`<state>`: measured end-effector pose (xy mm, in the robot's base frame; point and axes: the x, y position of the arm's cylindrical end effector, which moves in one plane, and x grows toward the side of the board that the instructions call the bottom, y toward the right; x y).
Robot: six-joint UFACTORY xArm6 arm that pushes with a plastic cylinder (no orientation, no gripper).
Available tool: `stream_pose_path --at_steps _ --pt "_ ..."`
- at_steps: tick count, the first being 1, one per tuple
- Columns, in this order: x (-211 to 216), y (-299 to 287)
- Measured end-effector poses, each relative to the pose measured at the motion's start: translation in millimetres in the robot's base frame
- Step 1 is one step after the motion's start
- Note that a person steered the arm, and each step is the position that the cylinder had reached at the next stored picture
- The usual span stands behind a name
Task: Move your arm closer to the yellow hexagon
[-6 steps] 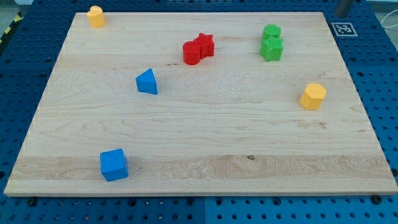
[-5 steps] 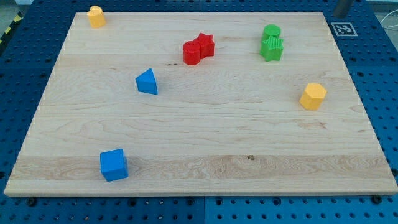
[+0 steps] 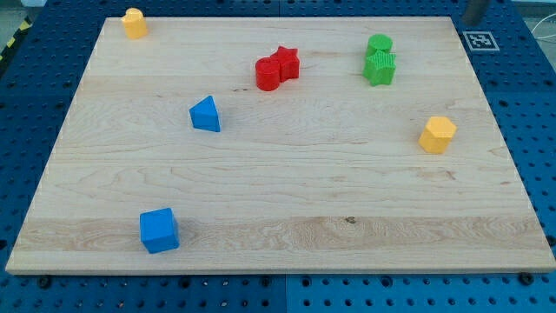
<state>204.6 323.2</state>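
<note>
Nothing on the board has shifted against the earlier frames; every block sits where it sat, and only the grey stub at the view's top right corner has crept slightly leftward.

Tip: not identifiable. That grey stub at the frame edge may be part of the rod, but its lower end cannot be made out, and there are no jaws on this rig to report as apart or together.

Yellow hexagon: stands alone near the board's 3 o'clock edge, upright, touching nothing. From it, the green pair lies toward 11 o'clock.

Placement reads as a scattered start layout: red pair toward 12 o'clock, blue triangle left of centre, blue cube at 7 o'clock, second yellow block at 11 o'clock.

Judgement: approach not yet made; the path from the stub, roughly toward 6 o'clock, looks unobstructed.
</note>
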Motion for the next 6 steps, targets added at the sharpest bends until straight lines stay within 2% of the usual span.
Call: stream_pose_path --at_steps 2,3,6 --pt "1 -47" --pt "1 -52" --pt "47 -75"
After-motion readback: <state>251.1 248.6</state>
